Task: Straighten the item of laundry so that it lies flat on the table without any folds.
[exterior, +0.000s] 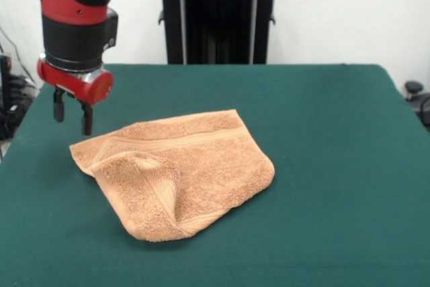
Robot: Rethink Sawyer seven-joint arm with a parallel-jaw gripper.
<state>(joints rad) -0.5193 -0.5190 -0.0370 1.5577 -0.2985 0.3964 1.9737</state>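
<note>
The gripper [72,113] hangs from the red and black arm [75,18] at the left of the front view, pointing straight down. Its two short dark fingers [87,118] stand a little apart with a gap between them, and nothing is held in that gap. The fingertips hang above the desk [336,166], just beyond the towel's [181,173] far left corner; they look clear of the cloth, though how high they sit over the surface is hard to judge from this angle.

The towel lies on the left half of the desk, a little toward the near side, well inside the green top on all sides. It is orange-tan terry and is not flat. Its near left part is turned over onto the rest, making a raised, rounded flap [138,183] that shows a woven band on its upturned face. A second woven band [178,139] runs along the far edge. The right side ends in a soft rounded fold, and the near corner comes to a blunt point toward the camera. The far left corner lies flat on the desk, nearest the gripper.

Behind the desk stands a black pedestal [218,15] against a white wall.
</note>
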